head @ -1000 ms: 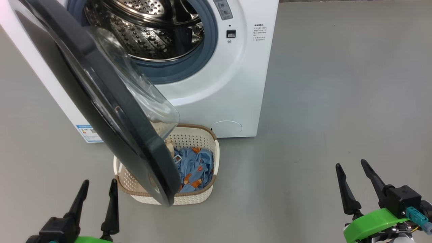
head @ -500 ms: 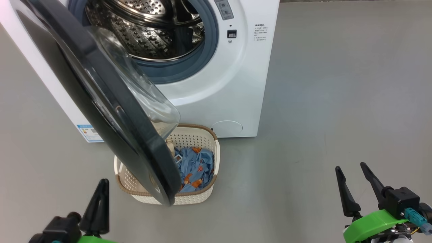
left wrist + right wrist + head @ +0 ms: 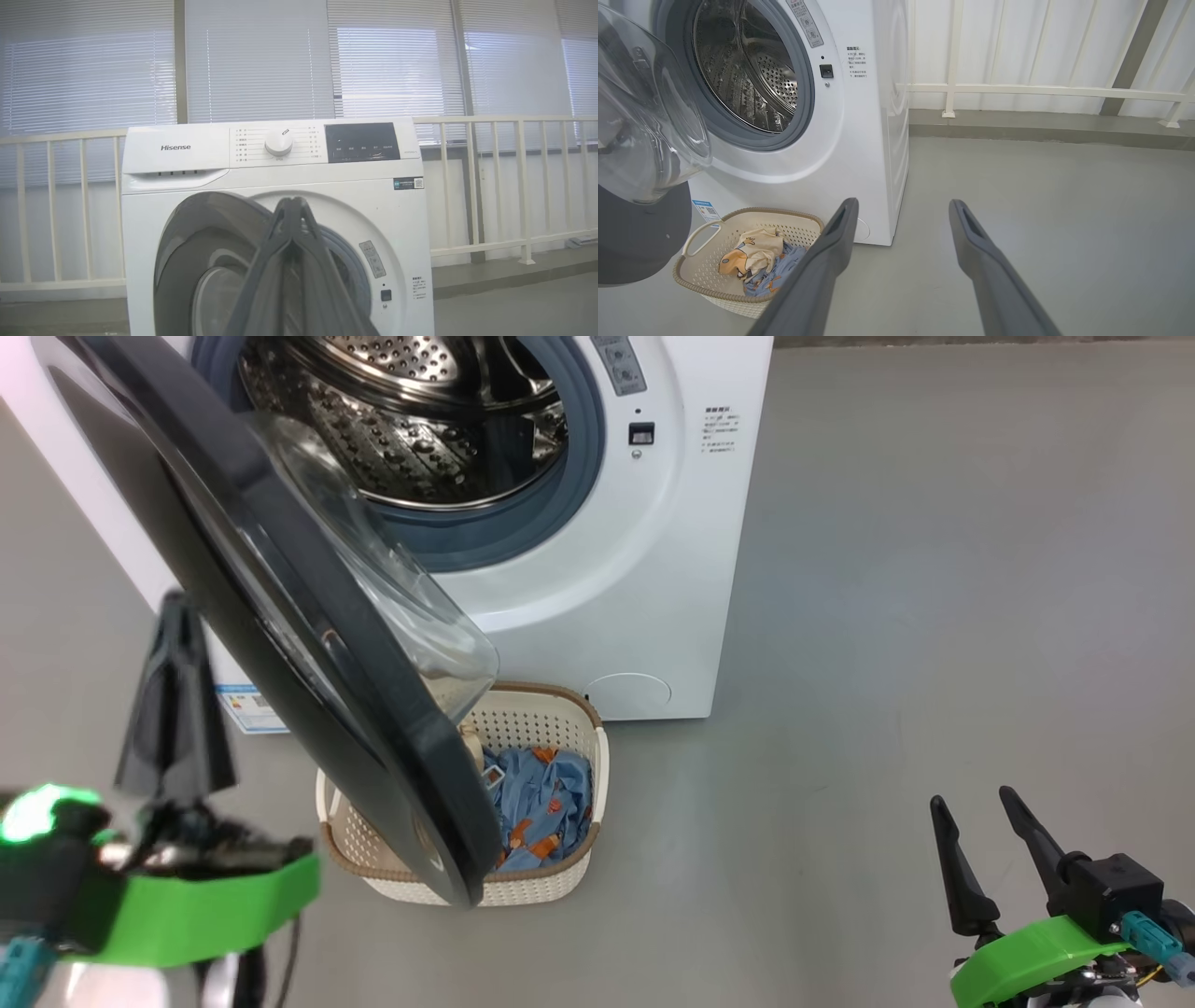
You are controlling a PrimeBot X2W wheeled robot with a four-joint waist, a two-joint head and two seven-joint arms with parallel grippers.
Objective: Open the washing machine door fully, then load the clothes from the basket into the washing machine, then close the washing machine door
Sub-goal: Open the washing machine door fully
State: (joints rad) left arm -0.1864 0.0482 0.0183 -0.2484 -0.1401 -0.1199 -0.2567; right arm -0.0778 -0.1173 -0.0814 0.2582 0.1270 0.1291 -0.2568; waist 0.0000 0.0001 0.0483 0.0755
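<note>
The white washing machine [image 3: 672,569] stands with its steel drum [image 3: 420,420] exposed. Its black washing machine door [image 3: 308,616] hangs partly open and juts out over the cream basket [image 3: 551,695]. The clothes lie in the basket: a blue garment [image 3: 546,803] and a cream one [image 3: 747,254], half hidden behind the door in the head view. My left gripper [image 3: 177,607] is raised left of the door's outer face, shut on nothing. In the left wrist view its joined fingers [image 3: 292,203] point at the machine [image 3: 187,186]. Low at the right, my right gripper [image 3: 971,800] is open and empty.
A white railing [image 3: 490,186] and window blinds run behind the machine. Grey floor [image 3: 934,569] spreads wide to the machine's right. A blue label sticker [image 3: 247,707] marks the machine's lower left corner. The basket [image 3: 682,280] sits just before the machine's front.
My left gripper has shut and risen from the bottom edge to beside the door's outer face. The right gripper, door and basket have held still.
</note>
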